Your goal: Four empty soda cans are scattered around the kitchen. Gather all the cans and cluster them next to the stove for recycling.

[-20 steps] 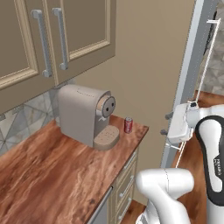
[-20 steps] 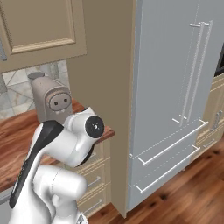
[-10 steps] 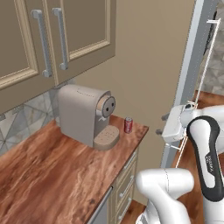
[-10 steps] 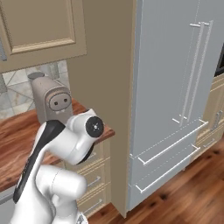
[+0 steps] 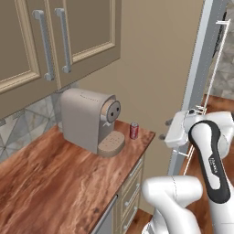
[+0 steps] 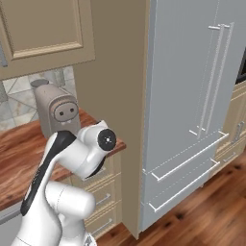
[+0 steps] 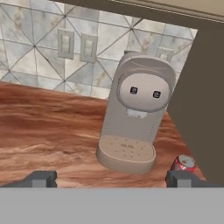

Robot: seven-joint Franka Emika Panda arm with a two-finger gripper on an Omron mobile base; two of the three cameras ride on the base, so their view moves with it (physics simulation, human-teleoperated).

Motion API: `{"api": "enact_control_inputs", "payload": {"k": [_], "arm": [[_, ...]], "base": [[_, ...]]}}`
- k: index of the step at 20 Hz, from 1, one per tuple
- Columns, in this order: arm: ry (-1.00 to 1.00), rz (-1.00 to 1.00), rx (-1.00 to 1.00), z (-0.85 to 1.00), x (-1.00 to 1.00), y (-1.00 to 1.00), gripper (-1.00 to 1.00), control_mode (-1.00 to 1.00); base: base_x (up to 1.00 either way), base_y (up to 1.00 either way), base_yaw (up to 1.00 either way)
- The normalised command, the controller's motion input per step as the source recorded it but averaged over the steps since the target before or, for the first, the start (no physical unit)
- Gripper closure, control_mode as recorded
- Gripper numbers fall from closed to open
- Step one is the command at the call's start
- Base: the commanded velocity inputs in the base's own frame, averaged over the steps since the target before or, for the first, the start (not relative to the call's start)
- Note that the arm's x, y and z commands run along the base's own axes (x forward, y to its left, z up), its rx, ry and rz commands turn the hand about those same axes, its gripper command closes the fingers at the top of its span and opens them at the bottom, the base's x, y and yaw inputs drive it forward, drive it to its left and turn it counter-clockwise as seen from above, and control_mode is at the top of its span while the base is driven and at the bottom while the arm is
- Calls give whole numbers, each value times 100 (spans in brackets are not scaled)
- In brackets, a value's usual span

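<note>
Left base view: we see a red soda can [image 5: 134, 130] standing upright near the middle of the frame, on the far corner of the wooden counter [image 5: 55, 183], just beside the round base of the coffee machine [image 5: 91, 119] and close to the beige side panel. The gripper [image 5: 164, 130] sits right of centre, off the counter's edge and apart from the can, with bare air between them.

Right base view: we see the arm's white elbow in the lower left covering the counter corner, the coffee machine [image 6: 55, 113] behind it at the left, and the grey fridge [image 6: 192, 105] taking the right half. We cannot make out the can here.

Hand view: we see the jaws spread wide and empty, the two dark fingertips [image 7: 40, 178] low at left and right. The can [image 7: 183, 164] lies at the lower right, just above the right tip rather than between the two, with the coffee machine [image 7: 138, 109] in the centre.

Risk: we judge a straight advance would drive the right finger into the can and tip it or roll it off the counter edge, since it is off-centre in the jaws.

Second risk: we think the coffee machine's base and the side panel crowd the can, so a wide approach could clip either.
</note>
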Motion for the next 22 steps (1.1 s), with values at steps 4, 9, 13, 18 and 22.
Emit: {"api": "enact_control_inputs", "payload": {"k": [4,9,13,18,22], "arm": [[0,0,0,-20,14,0,-100,-100],[0,0,0,-16,17,0,-100,-100],[0,0,0,-14,19,0,-100,-100],[0,0,0,-12,18,0,-100,-100],[0,0,0,-11,18,0,-100,-100]], "base": [[0,0,0],[0,0,0],[0,0,0],[0,0,0],[0,0,0]]}}
